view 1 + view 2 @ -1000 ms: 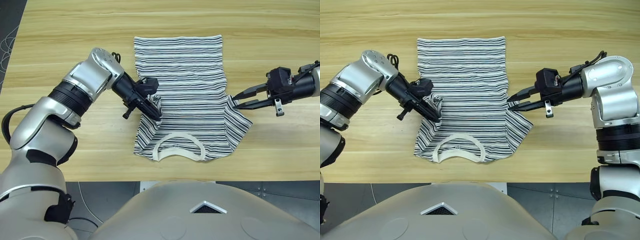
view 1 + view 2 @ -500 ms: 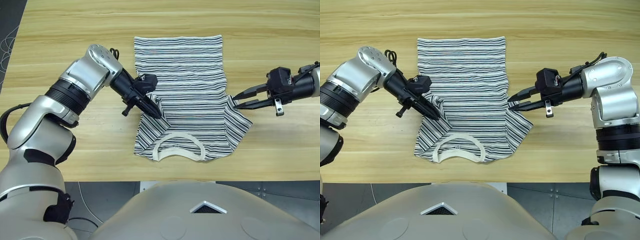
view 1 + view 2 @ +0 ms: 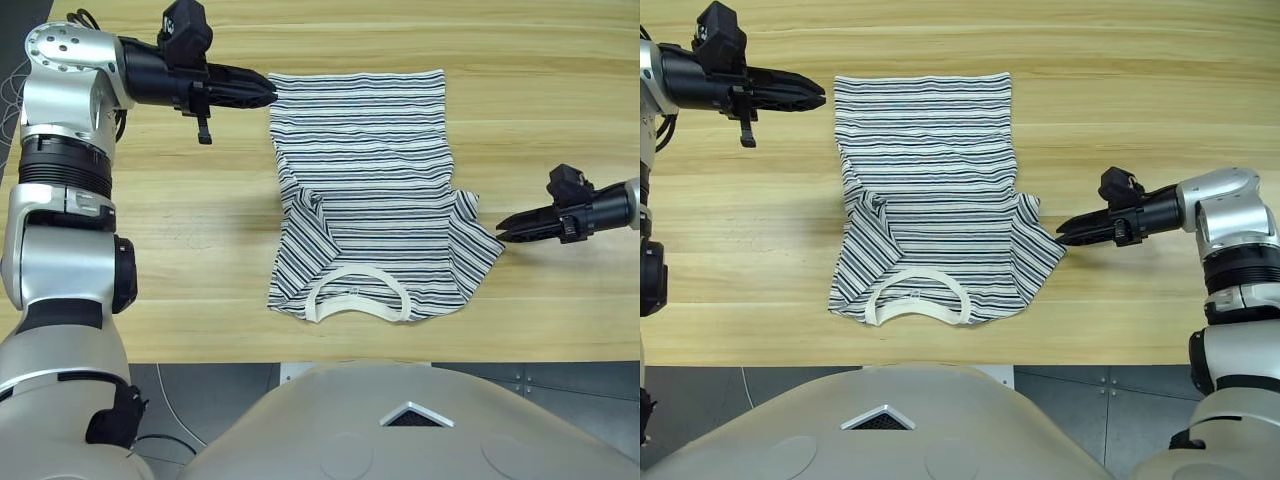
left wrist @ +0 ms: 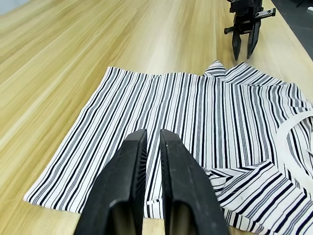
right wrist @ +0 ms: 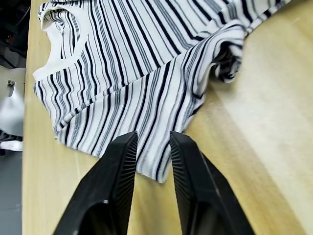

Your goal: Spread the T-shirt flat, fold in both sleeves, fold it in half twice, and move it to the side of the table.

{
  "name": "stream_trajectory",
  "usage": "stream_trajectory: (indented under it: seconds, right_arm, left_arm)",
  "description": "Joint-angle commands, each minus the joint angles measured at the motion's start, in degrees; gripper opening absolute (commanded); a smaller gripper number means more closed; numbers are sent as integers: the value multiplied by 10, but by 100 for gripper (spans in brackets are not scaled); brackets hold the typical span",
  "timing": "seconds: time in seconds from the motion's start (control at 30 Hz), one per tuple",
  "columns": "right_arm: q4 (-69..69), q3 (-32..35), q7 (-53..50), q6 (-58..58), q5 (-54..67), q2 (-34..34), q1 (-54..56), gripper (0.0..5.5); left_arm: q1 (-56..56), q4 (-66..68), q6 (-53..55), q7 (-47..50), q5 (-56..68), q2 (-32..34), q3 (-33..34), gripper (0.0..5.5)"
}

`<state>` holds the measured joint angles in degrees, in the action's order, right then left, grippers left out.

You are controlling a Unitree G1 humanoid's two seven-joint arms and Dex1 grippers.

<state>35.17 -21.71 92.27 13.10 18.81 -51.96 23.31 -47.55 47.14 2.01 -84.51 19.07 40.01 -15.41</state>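
So the striped T-shirt point(image 3: 365, 190) was lying in the middle of the wooden table point(image 3: 560, 100), hem toward the top of the head-camera frame and the white collar point(image 3: 358, 293) toward the bottom. The sleeve on the left of the frame was tucked in over the body, kinda rumpled along the fold. The other sleeve was sticking out to the right, spread on the wood.

The left gripper point(image 3: 262, 90) was up in the upper left of the frame, pointing sideways at the shirt, with its tip just beside the upper-left corner of the hem. In the left wrist view its fingers point(image 4: 128, 186) were pressed nearly together with only a thin slit between them and nothing in there, so closed and empty.

The right gripper point(image 3: 505, 228) sat at right-centre, aimed at the edge of that loose sleeve, tip right at the fabric. Couldn't tell if it was actually touching. The right wrist view showed its fingers point(image 5: 117, 181) parted, a clear gap with the sleeve edge lying under it and no cloth pinched
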Motion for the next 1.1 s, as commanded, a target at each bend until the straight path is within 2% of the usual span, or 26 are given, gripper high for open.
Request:
stream_trajectory:
  seconds: [0.03, 0.1, 0.2, 0.6, 0.8, 1.1]
  right_arm:
    - [-20, -8, 2, 15, 20, -31, 2, 203]
    - [-27, -17, 2, 5, 18, -40, -5, 223]
    - [-28, -25, 2, -2, 11, -40, -12, 223]
    - [72, -25, 1, -42, -76, 39, 4, 223]
    - [60, -34, 2, -31, -68, 41, 3, 223]
    - [32, -61, 2, -22, -45, 17, -6, 43]
  left_arm:
    - [-11, 9, -8, -17, -21, -6, 23, 51]
    - [-10, 9, -8, -21, -27, -8, 32, 51]
    - [-10, 3, -5, -26, -35, -10, 42, 51]
    - [4, -24, 2, -29, -54, -17, 60, 51]
    - [6, -28, 1, -29, -61, -20, 65, 51]
    - [5, -35, 1, -33, -68, -23, 70, 51]
